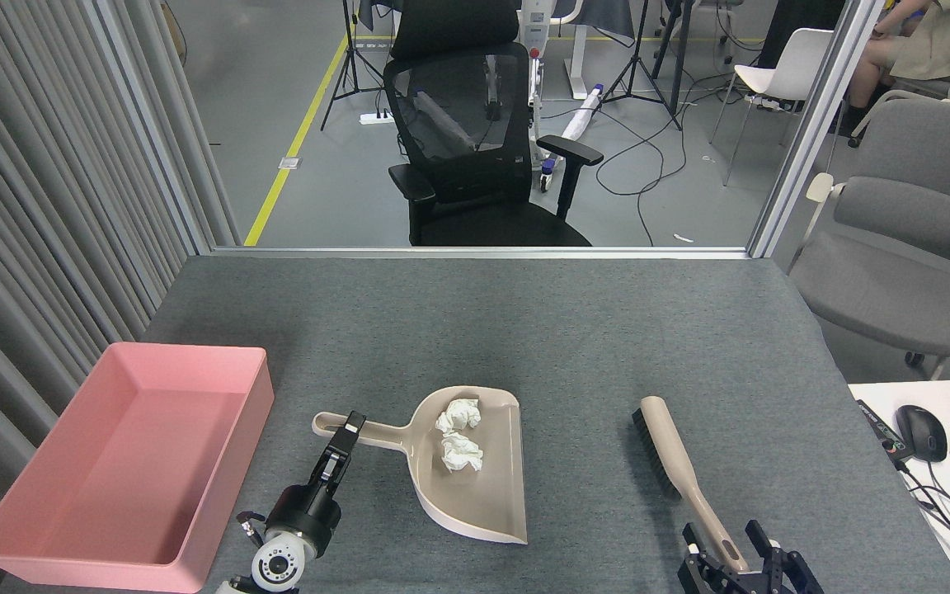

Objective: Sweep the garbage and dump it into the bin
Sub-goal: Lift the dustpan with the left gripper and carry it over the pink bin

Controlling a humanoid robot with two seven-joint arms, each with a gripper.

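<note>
Head view looks down on a grey felt-covered table (524,330). Two crumpled wads of white tissue paper (459,436) lie one behind the other in the scoop of a beige dustpan (475,487), which rests flat on the table with its handle reaching left. The left gripper (347,433) has its slim black fingers closed on that handle close to its rounded end. Well to the left of the dustpan sits the pink plastic bin (195,528), a shallow tray with nothing visible inside, none of the garbage in it yet. To the right of the dustpan, apart from it, a beige hand brush (677,462) lies on the table with its black bristles facing left. At the bottom edge the right gripper (743,557) has its fingers spread to either side of the brush handle, open rather than clamped on it.
</note>
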